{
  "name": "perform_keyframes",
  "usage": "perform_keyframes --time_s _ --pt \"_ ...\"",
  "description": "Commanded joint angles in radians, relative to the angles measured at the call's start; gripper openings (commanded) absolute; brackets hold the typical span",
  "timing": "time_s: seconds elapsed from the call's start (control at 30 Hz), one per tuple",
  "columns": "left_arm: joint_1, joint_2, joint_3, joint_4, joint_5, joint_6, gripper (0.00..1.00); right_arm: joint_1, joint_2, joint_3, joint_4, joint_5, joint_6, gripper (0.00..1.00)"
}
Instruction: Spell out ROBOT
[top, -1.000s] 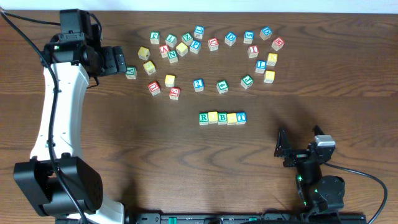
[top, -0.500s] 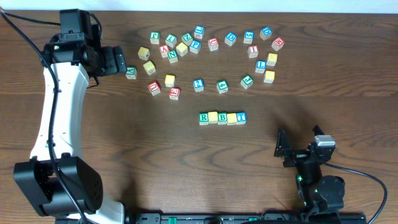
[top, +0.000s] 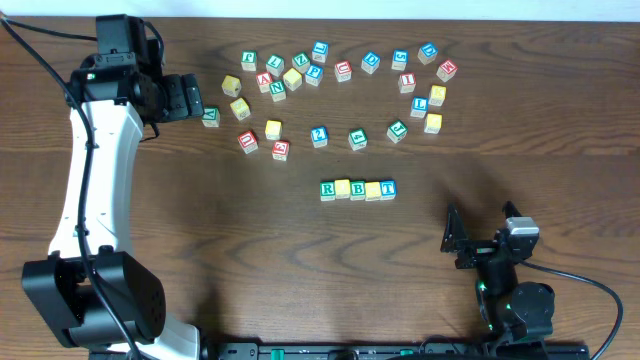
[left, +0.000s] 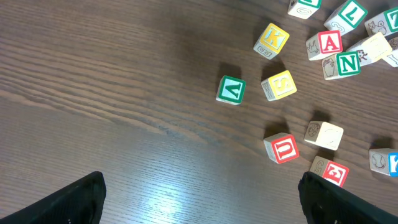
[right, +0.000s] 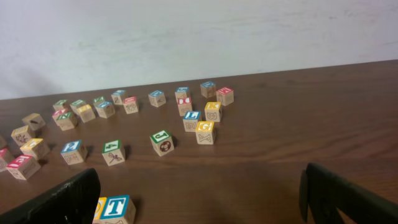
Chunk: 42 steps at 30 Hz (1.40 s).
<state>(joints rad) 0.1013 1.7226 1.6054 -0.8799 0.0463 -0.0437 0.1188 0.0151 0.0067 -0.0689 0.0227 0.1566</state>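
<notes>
A row of lettered wooden blocks (top: 357, 189) lies mid-table: green R, yellow, green B, yellow, blue T (top: 388, 188). The T block also shows at the lower left of the right wrist view (right: 115, 208). Many loose letter blocks (top: 340, 85) are scattered at the back. My left gripper (top: 196, 103) is open and empty at the far left, beside a green block (left: 231, 89). My right gripper (top: 480, 235) is open and empty at the front right, well clear of the row.
In the left wrist view, yellow K (left: 271, 40), yellow S (left: 278, 84), red A (left: 328, 43), green N (left: 346, 63) and red U (left: 283, 149) blocks lie in the right half, above the fingers. A white wall (right: 199, 37) stands behind the table.
</notes>
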Motion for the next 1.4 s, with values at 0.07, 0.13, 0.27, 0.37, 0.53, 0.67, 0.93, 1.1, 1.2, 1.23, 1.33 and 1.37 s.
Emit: perform_keyframes --time_s 0.07,0.13,0.27,0.37,0.53,0.67,0.93,1.1,1.2,1.23,1.33,1.37 --pt "0.009 -0.016 0.014 -0.002 -0.013 0.014 0.98 -0.013 0.000 -0.001 -0.004 -0.003 0.014 0.99" --pt "0.012 -0.041 0.013 -0.002 -0.013 0.014 0.98 -0.013 0.000 -0.001 -0.004 -0.003 0.014 0.99" --pt "0.028 -0.119 -0.032 0.060 -0.012 0.013 0.98 -0.013 0.000 -0.001 -0.004 -0.003 0.014 0.99" --pt "0.033 -0.221 -0.147 0.223 -0.011 0.013 0.98 -0.013 0.000 -0.001 -0.004 -0.003 0.014 0.99" --pt "0.033 -0.441 -0.441 0.546 -0.012 0.013 0.98 -0.013 0.000 -0.001 -0.004 -0.003 0.014 0.99" --pt "0.033 -0.641 -0.687 0.776 -0.012 0.013 0.98 -0.013 0.000 -0.001 -0.004 -0.003 0.014 0.99" --pt "0.005 -1.011 -0.990 0.926 -0.012 0.013 0.97 -0.013 0.000 -0.001 -0.004 -0.003 0.014 0.99" --pt "-0.010 -1.215 -1.131 0.970 -0.012 0.013 0.98 -0.013 0.000 -0.001 -0.004 -0.003 0.014 0.99" --pt "-0.010 -1.326 -1.234 1.033 -0.008 0.013 0.98 -0.013 0.000 -0.001 -0.004 -0.003 0.014 0.99" --pt "-0.010 -1.348 -1.259 1.045 -0.009 0.013 0.98 -0.013 0.000 -0.001 -0.004 -0.003 0.014 0.99" --pt "-0.014 -1.399 -1.352 1.134 -0.008 0.013 0.98 -0.013 0.000 -0.001 -0.004 -0.003 0.014 0.99" --pt "-0.021 -1.406 -1.374 1.165 -0.008 0.013 0.98 -0.013 0.000 -0.001 -0.004 -0.003 0.014 0.99"
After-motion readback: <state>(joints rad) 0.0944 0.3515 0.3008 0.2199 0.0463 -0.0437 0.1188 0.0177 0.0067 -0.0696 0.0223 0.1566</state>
